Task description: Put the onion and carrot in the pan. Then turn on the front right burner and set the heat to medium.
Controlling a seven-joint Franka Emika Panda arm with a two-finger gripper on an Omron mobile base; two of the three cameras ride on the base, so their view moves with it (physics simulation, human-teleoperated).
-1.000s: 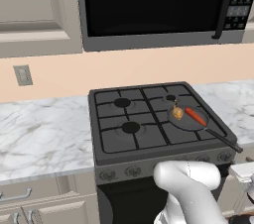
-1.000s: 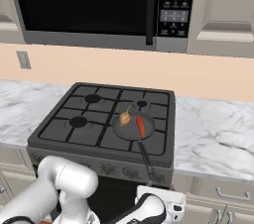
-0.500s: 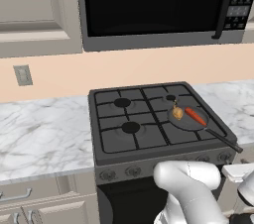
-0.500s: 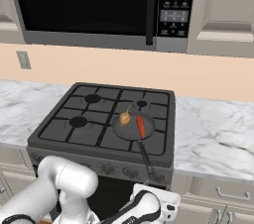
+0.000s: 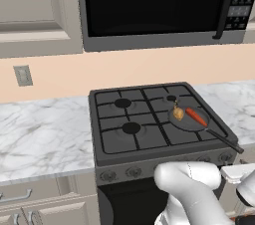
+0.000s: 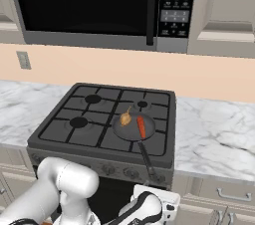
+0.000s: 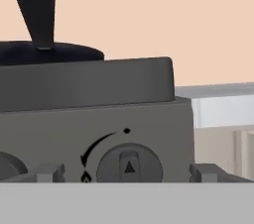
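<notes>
The dark grey pan (image 5: 191,121) (image 6: 130,128) rests on the stove's front right burner. Inside it lie the tan onion (image 5: 178,113) (image 6: 125,118) and the orange-red carrot (image 5: 196,117) (image 6: 141,126). The pan's black handle (image 5: 224,142) (image 6: 147,159) juts past the stove's front edge. My gripper (image 7: 129,173) is open, low in front of the stove's control panel. Its fingertips (image 7: 49,172) stand either side of the rightmost knob (image 7: 129,163), apart from it. The knob's pointer mark aims up. In the hand view the pan (image 7: 49,52) shows from below, above the panel.
The black stove (image 5: 149,119) sits between marble counters (image 5: 45,129) (image 6: 214,134), with a microwave (image 5: 154,5) above. More knobs (image 5: 133,171) line the front panel. My arm's white elbow (image 5: 187,184) (image 6: 69,181) hangs before the oven door. Cabinet drawers (image 6: 221,196) flank the stove.
My hand has shifted only slightly in front of the stove panel. The jaws stay open. The pan, onion and carrot have not moved.
</notes>
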